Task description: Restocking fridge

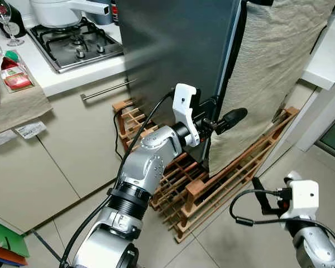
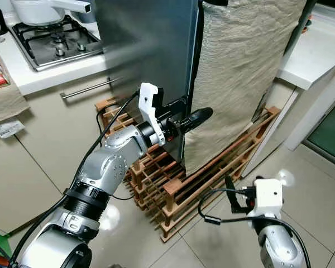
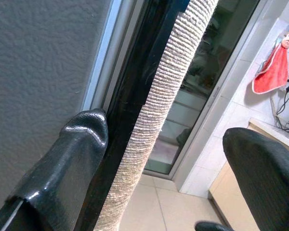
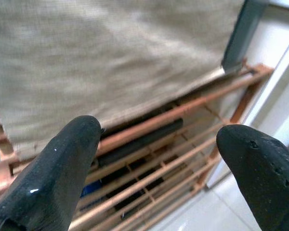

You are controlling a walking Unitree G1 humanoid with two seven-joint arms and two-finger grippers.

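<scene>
The dark grey fridge (image 1: 173,50) stands ahead with its door shut or nearly so. A beige woven cloth (image 1: 273,67) hangs down its right part. My left gripper (image 1: 219,120) is raised at the vertical seam between the grey panel and the cloth. It is open; in the left wrist view one finger (image 3: 72,159) rests against the grey panel's edge and the other finger (image 3: 265,168) is out on the cloth's far side. My right gripper (image 2: 231,198) hangs low at the right over the floor, open and empty, facing the cloth's lower edge (image 4: 135,96).
A wooden wine rack (image 1: 212,190) lies on the tiled floor at the fridge's foot, under both arms. To the left are a white counter with a gas hob (image 1: 72,42), a wine glass (image 1: 5,22) and a drawer handle (image 1: 106,89). Another white counter (image 1: 329,56) stands right.
</scene>
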